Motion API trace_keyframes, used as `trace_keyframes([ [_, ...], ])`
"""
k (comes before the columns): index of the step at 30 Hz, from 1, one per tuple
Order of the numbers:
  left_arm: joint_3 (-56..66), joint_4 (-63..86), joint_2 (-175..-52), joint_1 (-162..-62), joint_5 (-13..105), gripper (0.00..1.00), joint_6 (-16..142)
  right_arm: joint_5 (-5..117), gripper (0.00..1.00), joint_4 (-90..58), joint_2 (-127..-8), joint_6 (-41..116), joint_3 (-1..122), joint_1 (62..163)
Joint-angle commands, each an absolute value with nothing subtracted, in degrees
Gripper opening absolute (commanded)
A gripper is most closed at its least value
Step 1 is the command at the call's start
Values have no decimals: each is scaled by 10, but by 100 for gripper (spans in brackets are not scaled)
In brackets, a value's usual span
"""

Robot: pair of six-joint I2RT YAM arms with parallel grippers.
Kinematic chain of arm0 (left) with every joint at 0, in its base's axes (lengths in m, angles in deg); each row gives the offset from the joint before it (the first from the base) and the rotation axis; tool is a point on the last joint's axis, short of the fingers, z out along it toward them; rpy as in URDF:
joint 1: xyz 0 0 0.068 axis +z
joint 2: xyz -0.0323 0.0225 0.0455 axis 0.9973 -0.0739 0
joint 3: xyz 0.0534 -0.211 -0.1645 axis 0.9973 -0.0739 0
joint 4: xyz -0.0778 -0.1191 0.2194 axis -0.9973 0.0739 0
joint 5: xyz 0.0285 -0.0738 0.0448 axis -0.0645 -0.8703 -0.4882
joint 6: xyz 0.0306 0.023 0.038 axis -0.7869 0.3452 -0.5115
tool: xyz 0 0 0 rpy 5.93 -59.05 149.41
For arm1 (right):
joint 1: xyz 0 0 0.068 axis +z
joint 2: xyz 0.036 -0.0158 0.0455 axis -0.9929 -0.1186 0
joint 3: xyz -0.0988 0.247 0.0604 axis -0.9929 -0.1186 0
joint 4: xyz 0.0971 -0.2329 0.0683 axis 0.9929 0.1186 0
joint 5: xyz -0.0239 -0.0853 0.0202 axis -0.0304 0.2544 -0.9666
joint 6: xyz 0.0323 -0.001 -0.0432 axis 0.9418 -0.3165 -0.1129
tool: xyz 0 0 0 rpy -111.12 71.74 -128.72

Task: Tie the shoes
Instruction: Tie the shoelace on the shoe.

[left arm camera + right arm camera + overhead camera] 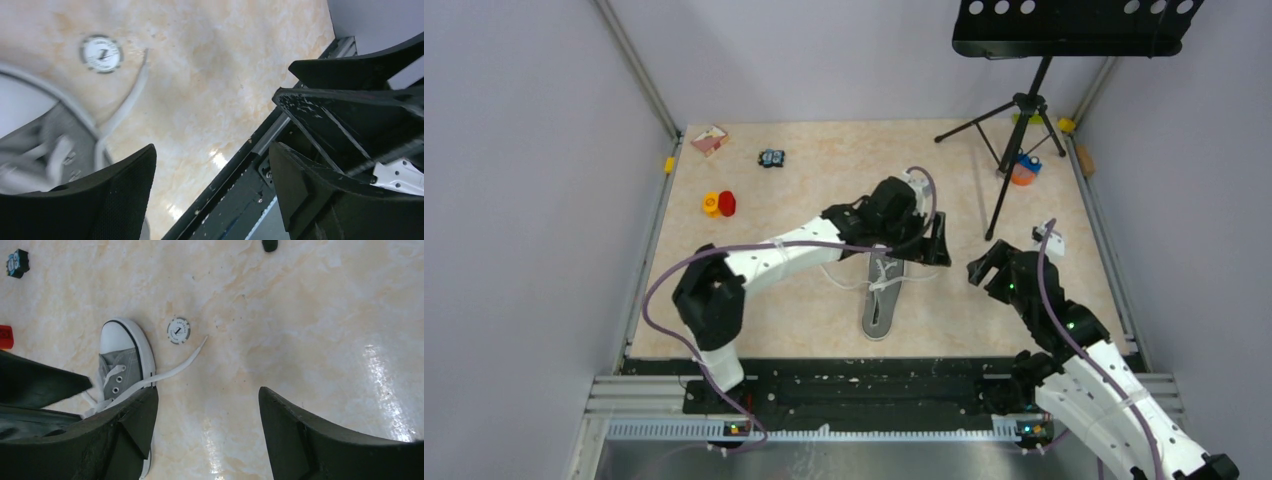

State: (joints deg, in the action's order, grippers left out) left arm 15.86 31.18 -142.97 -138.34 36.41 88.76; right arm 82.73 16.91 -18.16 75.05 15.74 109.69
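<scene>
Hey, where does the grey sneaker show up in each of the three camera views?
Top external: sneaker near the centre, heel pointing down the picture, toe end covered by the left arm.
Left wrist: blurred, in the lower left corner.
Right wrist: left of centre, white toe cap pointing up.
Shared landmark: round white chip just off the toe in both wrist views; I cannot find it in the top view.
</scene>
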Motion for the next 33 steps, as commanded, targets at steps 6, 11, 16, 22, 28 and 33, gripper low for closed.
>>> trace_keyframes([
  [6, 17, 430, -1152, -1306, 588, 97, 968, 663, 61, 59, -263, 903, 109, 1103],
  [11, -130, 404, -1108, -1226, 486, 95, 1085, 721, 70, 82, -404, 971, 166, 1138],
  [16, -161, 431, -1133, -1222, 534, 93, 1162, 768, 70, 75, -520, 987, 228, 1151],
  [22, -103, 507, -1220, -1220, 558, 88, 1204, 761, 61, 86, -633, 1031, 289, 1156],
  [28, -127, 475, -1251, -1221, 501, 84, 1279, 746, 59, 50, -626, 1083, 258, 1160],
  [33, -183, 392, -1248, -1221, 455, 78, 1348, 776, 58, 58, -582, 1087, 241, 1160],
])
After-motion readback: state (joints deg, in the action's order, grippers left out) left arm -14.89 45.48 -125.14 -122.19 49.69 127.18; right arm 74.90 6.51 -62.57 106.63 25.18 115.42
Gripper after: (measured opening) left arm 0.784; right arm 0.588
